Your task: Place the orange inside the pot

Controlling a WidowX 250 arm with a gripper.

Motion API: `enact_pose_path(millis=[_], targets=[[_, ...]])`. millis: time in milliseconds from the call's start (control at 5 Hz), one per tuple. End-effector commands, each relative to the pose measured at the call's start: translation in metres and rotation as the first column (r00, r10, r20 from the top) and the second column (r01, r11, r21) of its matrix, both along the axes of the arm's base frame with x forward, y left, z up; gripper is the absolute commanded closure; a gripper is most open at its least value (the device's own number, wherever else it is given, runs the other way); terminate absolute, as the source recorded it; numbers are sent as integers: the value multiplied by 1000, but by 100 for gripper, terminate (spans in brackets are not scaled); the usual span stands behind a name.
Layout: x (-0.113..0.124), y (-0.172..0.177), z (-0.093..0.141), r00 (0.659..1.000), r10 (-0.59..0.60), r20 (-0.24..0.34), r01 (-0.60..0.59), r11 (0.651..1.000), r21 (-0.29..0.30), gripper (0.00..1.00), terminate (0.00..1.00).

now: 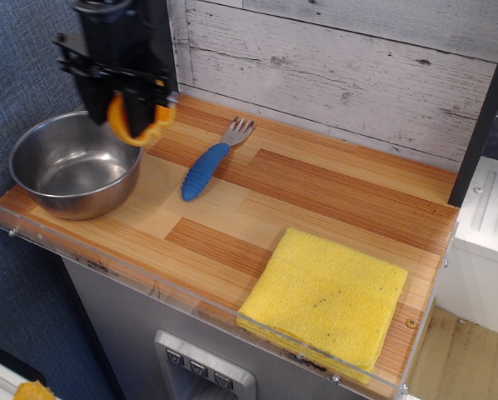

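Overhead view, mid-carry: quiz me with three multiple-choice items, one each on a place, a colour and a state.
1. Where is the orange?
A. In the gripper, at the rim of the pot
B. On the yellow cloth
C. Beside the fork on the table

2. What colour is the fork's handle?
A. Red
B. Blue
C. Green

3. What does the pot hold?
A. The fork
B. The cloth
C. Nothing visible

Answers:
1. A, since the orange shows between the dark fingers, at the pot's right rim.
2. B, since the grip below the grey tines is bright blue.
3. C, since the steel inside shows bare.
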State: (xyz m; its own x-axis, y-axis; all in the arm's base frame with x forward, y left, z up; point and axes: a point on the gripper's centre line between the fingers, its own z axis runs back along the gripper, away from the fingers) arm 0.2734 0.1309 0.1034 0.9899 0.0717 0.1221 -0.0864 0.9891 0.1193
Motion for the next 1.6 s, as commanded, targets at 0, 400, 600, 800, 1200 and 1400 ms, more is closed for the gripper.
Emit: enact_pose_path(millis=[0,400,600,800,1200,1400], targets=[[-4,41,13,998,56,23,-56,998,1,100,0],[-18,52,2,999,-22,-48,22,1000,-2,100,0],[-23,47,-4,992,-114,-46,117,992,47,100,0],[-27,42,-22,991,-121,-54,123,992,34,100,0],[-25,41,-40,994,-91,-64,93,995,34,100,0],[-25,53,-56,998,-46,-40,47,998,33,100,0]])
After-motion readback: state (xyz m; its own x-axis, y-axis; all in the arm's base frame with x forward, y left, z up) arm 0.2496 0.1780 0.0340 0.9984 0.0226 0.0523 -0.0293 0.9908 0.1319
